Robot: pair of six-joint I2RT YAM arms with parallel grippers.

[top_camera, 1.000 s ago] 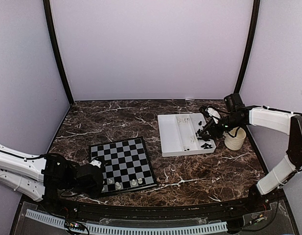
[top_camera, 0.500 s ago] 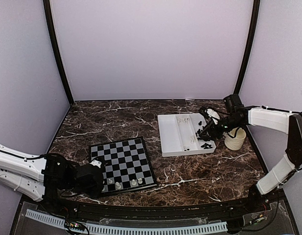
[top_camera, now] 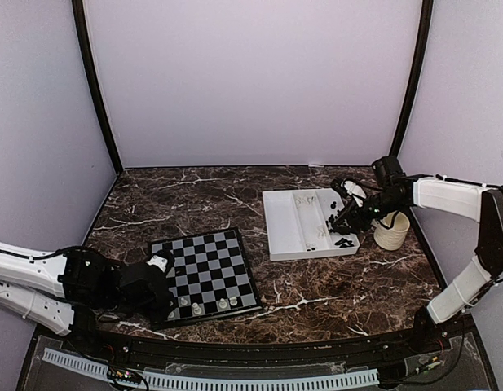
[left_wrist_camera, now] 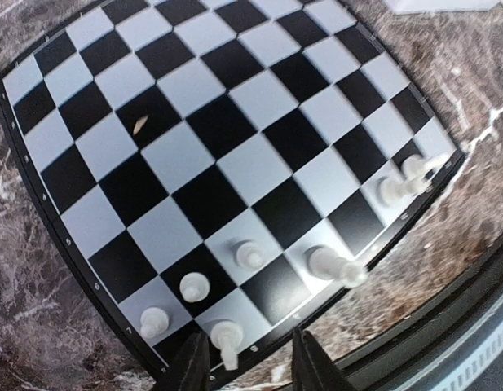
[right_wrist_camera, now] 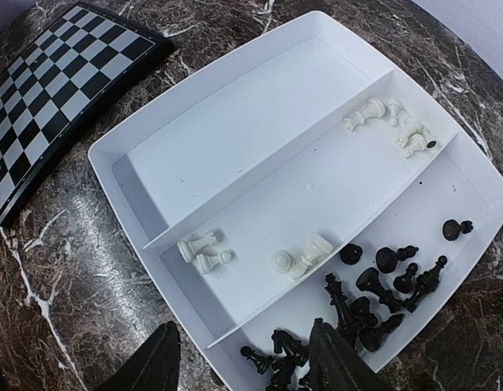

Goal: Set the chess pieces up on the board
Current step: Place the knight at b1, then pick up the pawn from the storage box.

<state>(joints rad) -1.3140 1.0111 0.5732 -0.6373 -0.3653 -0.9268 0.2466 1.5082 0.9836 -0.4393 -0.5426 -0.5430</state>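
White piece point(left_wrist_camera: 227, 338) stands at the board point(left_wrist_camera: 194, 147)'s bottom edge.
My left gripper point(left_wrist_camera: 251, 366), spread, frees it; right gripper point(right_wrist_camera: 247, 358) spread over black pieces point(right_wrist_camera: 373, 285).

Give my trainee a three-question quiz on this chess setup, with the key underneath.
1. Which compartment of the white tray holds nothing? A) the one nearest the board; B) the middle one; C) the one farthest from the board.
2. True or false: the black pieces already stand on the board.
3. Fill in: the ____ gripper is at the board, and the other is above the tray.
Key: 1 A. 2 False, they all lie in the tray. 3 The left gripper.
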